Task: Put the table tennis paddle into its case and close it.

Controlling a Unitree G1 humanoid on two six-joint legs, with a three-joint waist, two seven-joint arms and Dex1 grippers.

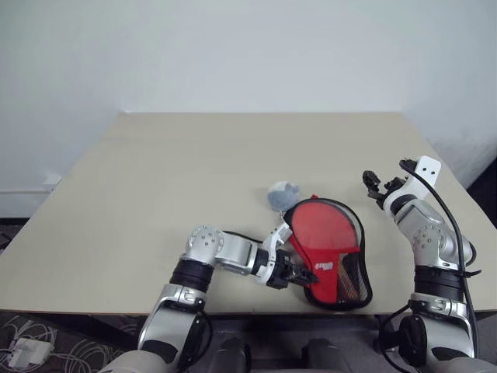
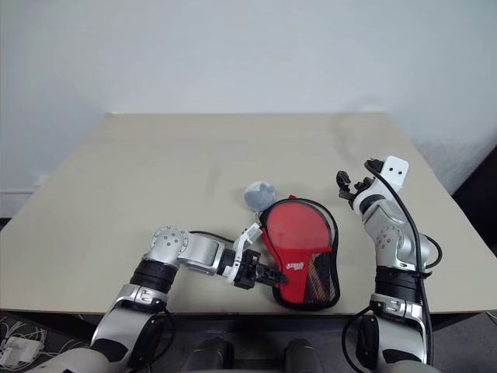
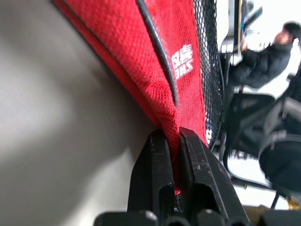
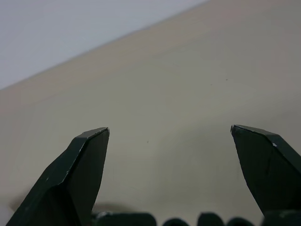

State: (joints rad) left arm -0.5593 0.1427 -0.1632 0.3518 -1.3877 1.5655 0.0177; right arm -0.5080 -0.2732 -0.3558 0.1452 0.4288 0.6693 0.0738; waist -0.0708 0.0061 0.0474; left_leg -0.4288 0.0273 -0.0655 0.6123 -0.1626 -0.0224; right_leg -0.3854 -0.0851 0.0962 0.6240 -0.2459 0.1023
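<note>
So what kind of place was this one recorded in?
Probably an indoor lab or office test space: a plain beige table set against a bare white wall, loose cables and a power adapter on the floor, and a seated person in the background.

case (image 1: 330,250): red front, black mesh patch; tilted up off table near front edge; edge pinched

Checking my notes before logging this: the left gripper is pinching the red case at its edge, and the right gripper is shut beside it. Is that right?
Not quite. The right gripper is open, its fingers wide apart over the table, as the right wrist view shows. The left gripper is indeed pinching the red case at its edge.
</note>
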